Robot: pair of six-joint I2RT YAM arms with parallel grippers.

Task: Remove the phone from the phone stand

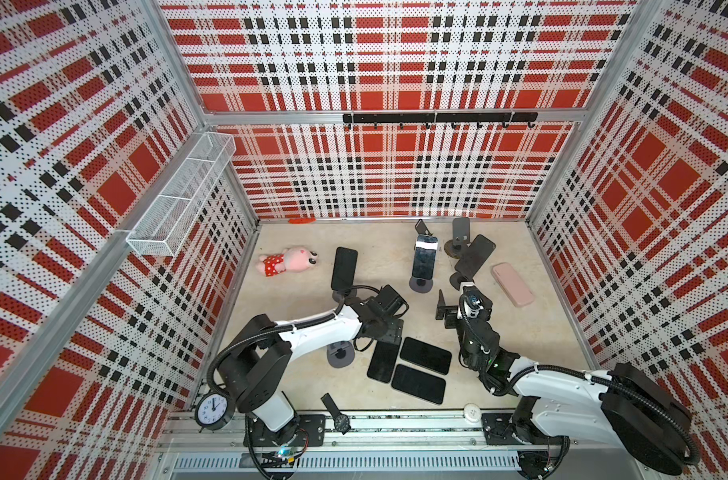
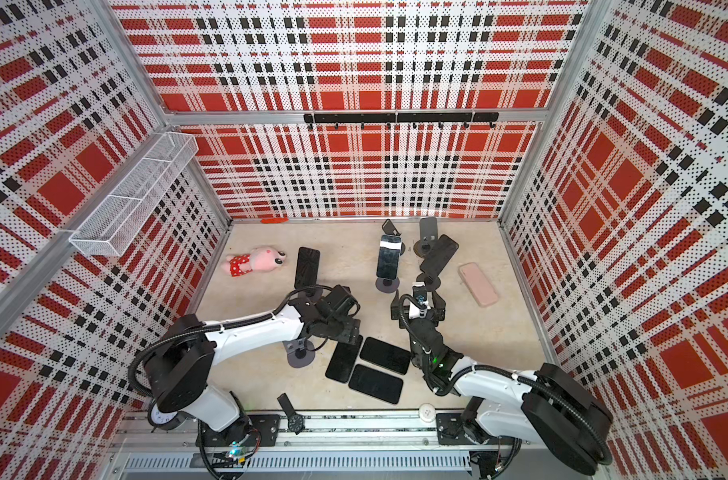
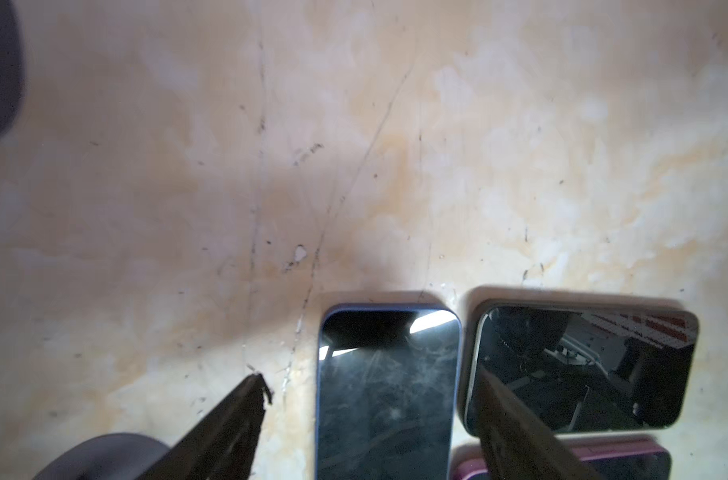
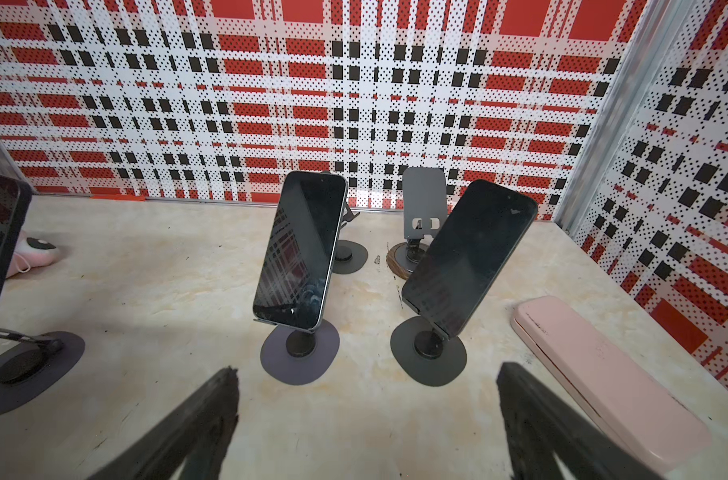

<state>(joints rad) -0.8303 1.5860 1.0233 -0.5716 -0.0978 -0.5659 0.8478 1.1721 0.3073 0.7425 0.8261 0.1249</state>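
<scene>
Three dark phones lean on stands, seen in both top views: one at the left (image 1: 344, 269), one in the middle (image 1: 423, 257) (image 4: 300, 249) and one to the right (image 1: 474, 255) (image 4: 470, 257). My left gripper (image 3: 371, 374) (image 1: 389, 337) is open and points down over a blue-edged phone (image 3: 387, 395) lying flat on the table. Its fingers (image 3: 246, 407) stand clear of the phone's sides. An empty phone stand (image 1: 340, 355) sits just left of it. My right gripper (image 4: 367, 372) (image 2: 416, 296) is open and empty, facing the middle and right stands.
Two more dark phones (image 1: 425, 355) (image 1: 418, 383) lie flat beside the blue-edged one. A pink case (image 1: 513, 284) lies closed at the right. Two empty stands (image 1: 461, 232) stand at the back. A plush toy (image 1: 289, 259), a clock (image 1: 212, 409) and a watch (image 1: 337, 415) are nearby.
</scene>
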